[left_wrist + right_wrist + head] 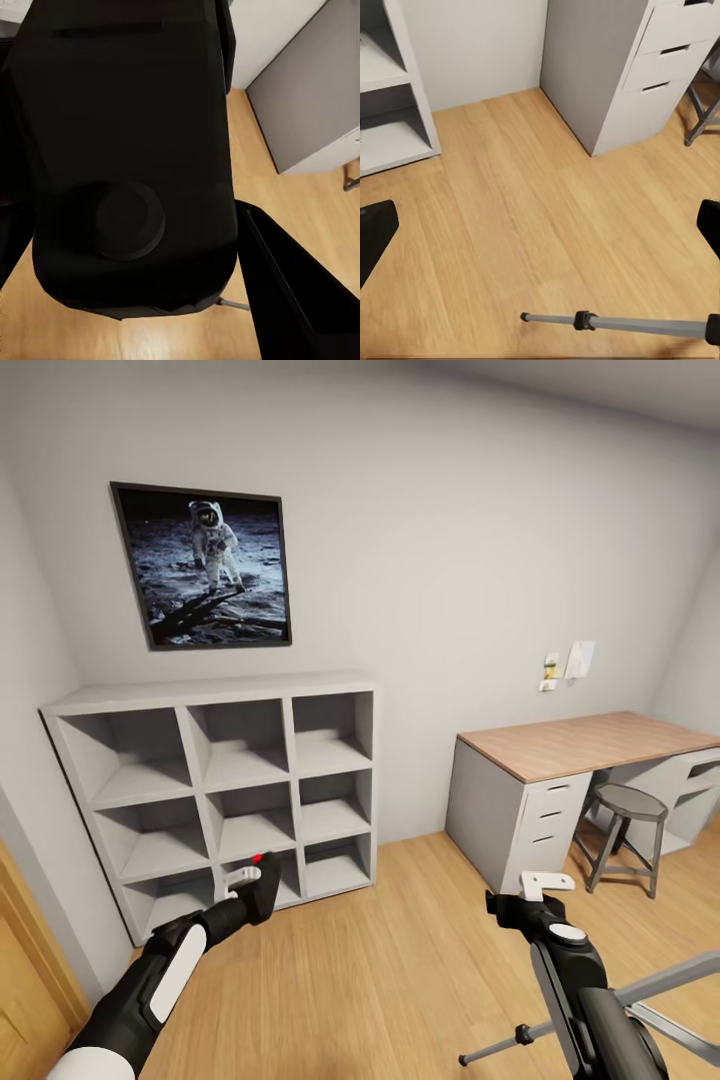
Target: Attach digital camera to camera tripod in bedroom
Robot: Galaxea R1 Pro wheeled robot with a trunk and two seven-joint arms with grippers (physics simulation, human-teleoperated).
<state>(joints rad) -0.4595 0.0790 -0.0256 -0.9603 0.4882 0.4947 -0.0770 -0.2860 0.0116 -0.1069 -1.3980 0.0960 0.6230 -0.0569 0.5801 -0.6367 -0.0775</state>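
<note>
Bedroom, facing the grey cube shelf [225, 780] with the astronaut picture [203, 565] above it. At 7 o'clock in the head view, the left gripper [250, 888] is clenched on the digital camera [262, 882], its red button uppermost; the black body crowds the left wrist view [127, 165]. At 5 o'clock, the right gripper [535, 890] hangs released, grasping nothing, fingers spread over bare floor. The camera tripod [600, 1015] appears to stand upright at 4 o'clock, one silver leg [622, 322] slanting down to the boards. Risk: mounting onto a standing tripod may fail, since its head plate is out of sight; pressing on it one-handed could send the legs skidding.
</note>
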